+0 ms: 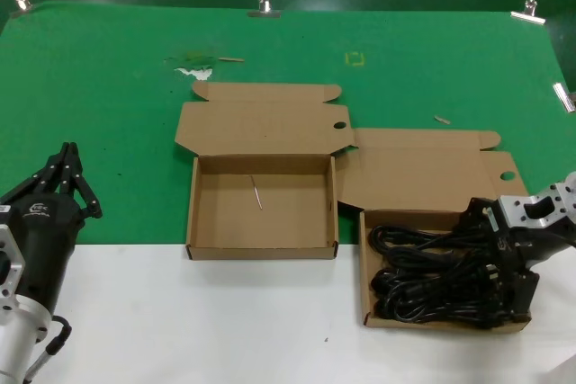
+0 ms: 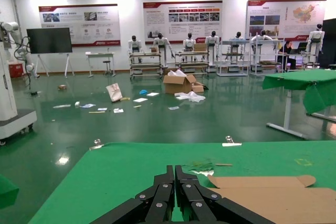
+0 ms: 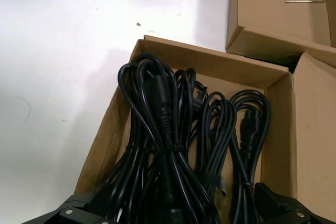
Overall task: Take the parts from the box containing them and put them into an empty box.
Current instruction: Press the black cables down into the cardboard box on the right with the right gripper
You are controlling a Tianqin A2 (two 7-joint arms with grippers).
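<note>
The shallow brown cardboard box holding the cords (image 1: pixel 366 267) sits near the right edge of the surface, on the white front strip, its lid flap lying back on the green cloth behind it. Inside it lie the black power cords wound in long slim bundles (image 1: pixel 432 281), packed side by side and filling most of the box; the right wrist view shows several bundles (image 3: pixel 163 145) running lengthwise between the cardboard walls.

The right gripper (image 1: pixel 513 263) hangs over the right side of this box, low above the cords. Its jaws stand spread wide, one dark finger (image 3: pixel 79 211) outside the bundles on one side and the other on the far side, with nothing clamped between them.

The other shallow brown cardboard box with a round hole in its lid flap (image 1: pixel 193 213) stands around the middle of the surface, straddling the line between green cloth and white strip, just beside the cord box. Only a thin pale sliver (image 1: pixel 256 192) lies on its floor.

The left gripper (image 1: pixel 67 173) waits near the left edge, its fingers closed together and holding nothing.
</note>
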